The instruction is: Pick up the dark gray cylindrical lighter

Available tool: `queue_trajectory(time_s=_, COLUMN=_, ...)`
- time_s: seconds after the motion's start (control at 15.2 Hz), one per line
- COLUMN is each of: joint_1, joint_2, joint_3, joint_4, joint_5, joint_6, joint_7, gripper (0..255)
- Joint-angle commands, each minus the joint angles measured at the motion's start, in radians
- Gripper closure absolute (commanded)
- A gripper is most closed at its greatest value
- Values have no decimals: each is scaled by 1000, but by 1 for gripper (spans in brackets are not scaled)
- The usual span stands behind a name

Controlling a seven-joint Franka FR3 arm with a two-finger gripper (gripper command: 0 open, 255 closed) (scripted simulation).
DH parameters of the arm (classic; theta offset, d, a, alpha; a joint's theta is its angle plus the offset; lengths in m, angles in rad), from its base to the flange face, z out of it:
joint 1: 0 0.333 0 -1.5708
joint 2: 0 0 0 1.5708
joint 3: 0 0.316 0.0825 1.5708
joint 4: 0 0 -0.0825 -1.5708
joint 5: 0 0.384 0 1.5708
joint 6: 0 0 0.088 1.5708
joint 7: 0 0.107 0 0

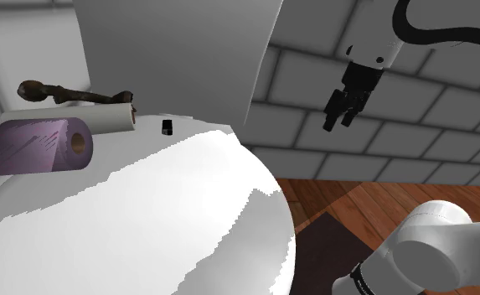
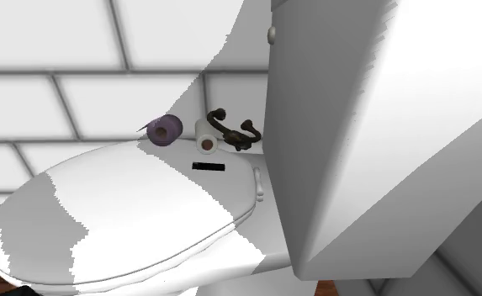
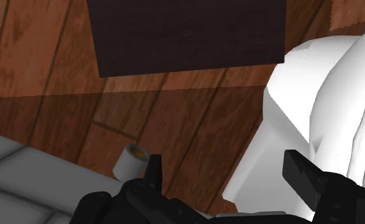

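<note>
The dark lighter (image 1: 168, 126) sits on the toilet lid (image 1: 146, 218) near its back edge, just beside a white roll (image 1: 112, 118) and a purple roll (image 1: 41, 147). The claw (image 1: 338, 124) hangs spread and empty, well off the lid's side.

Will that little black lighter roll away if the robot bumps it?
Probably: the lighter lies on its side on the rounded toilet lid, so a nudge might roll it. It looks tiny beside the purple paper roll, so likely light.
</note>
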Motion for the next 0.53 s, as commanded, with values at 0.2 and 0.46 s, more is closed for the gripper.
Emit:
queue_trajectory(time_s=0.2, joint_1=17, joint_2=64, joint_3=58, joint_4=39, joint_5=46, joint_6=16, joint_7=70, gripper=0)
queue_trajectory(time_s=0.46, joint_1=36, joint_2=161, joint_3=133, joint_4=107, joint_5=97, joint_6=37, joint_7=161, gripper=0)
